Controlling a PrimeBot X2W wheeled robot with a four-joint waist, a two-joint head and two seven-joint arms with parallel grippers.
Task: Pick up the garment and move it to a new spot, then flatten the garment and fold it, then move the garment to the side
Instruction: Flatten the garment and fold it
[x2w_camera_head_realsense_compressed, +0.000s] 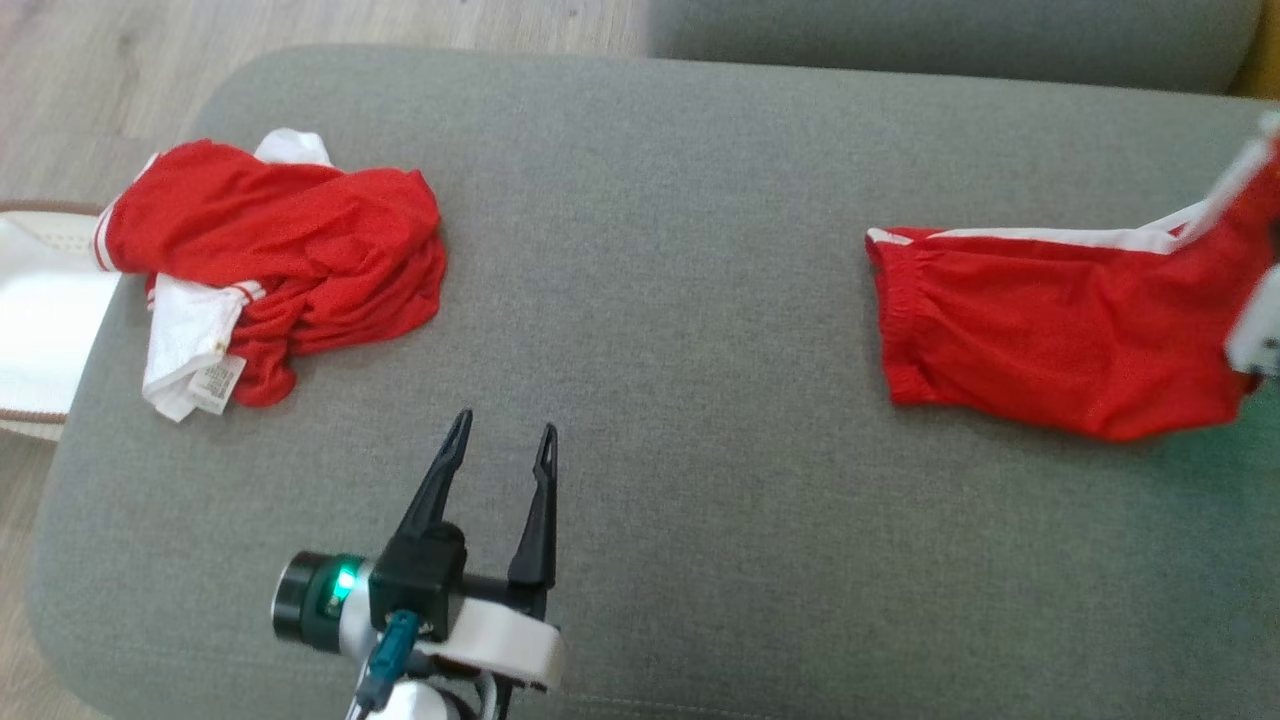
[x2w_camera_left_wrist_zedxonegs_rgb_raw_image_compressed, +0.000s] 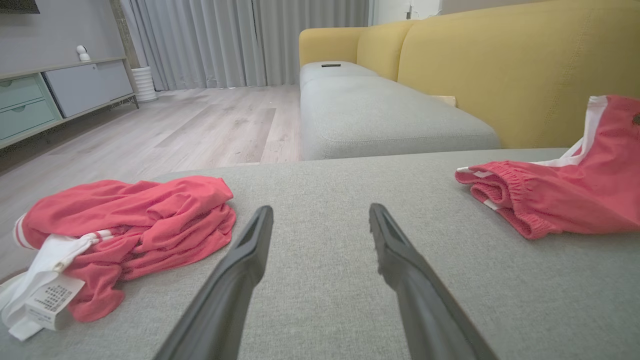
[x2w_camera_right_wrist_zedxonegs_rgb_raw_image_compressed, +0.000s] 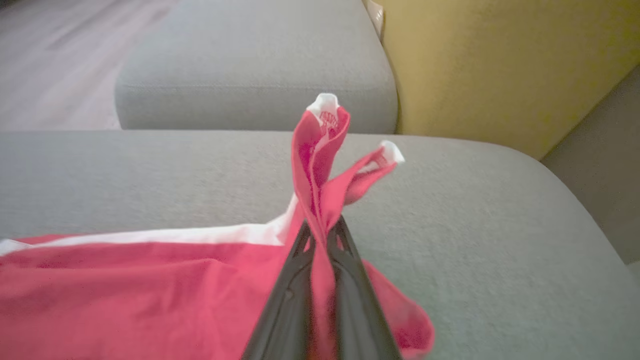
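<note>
The garment (x2w_camera_head_realsense_compressed: 1050, 340) is a pair of red shorts with a white side stripe. It lies at the right of the grey cushion (x2w_camera_head_realsense_compressed: 660, 250), and its right end is lifted off the fabric. My right gripper (x2w_camera_right_wrist_zedxonegs_rgb_raw_image_compressed: 322, 227) is shut on that lifted end, and red cloth with white tips (x2w_camera_right_wrist_zedxonegs_rgb_raw_image_compressed: 320, 145) sticks up past its fingers. The left wrist view shows the shorts (x2w_camera_left_wrist_zedxonegs_rgb_raw_image_compressed: 560, 195) rising toward the upper right. My left gripper (x2w_camera_head_realsense_compressed: 503, 430) hovers open over the cushion's front middle and holds nothing; its fingers (x2w_camera_left_wrist_zedxonegs_rgb_raw_image_compressed: 240, 265) stand wide apart.
A second red and white garment (x2w_camera_head_realsense_compressed: 280, 260) lies crumpled at the cushion's left end, label showing. A white object with a brown rim (x2w_camera_head_realsense_compressed: 30, 320) sits off the left edge over wood floor. Another grey cushion (x2w_camera_left_wrist_zedxonegs_rgb_raw_image_compressed: 370, 115) and a yellow sofa back (x2w_camera_left_wrist_zedxonegs_rgb_raw_image_compressed: 500, 65) lie beyond.
</note>
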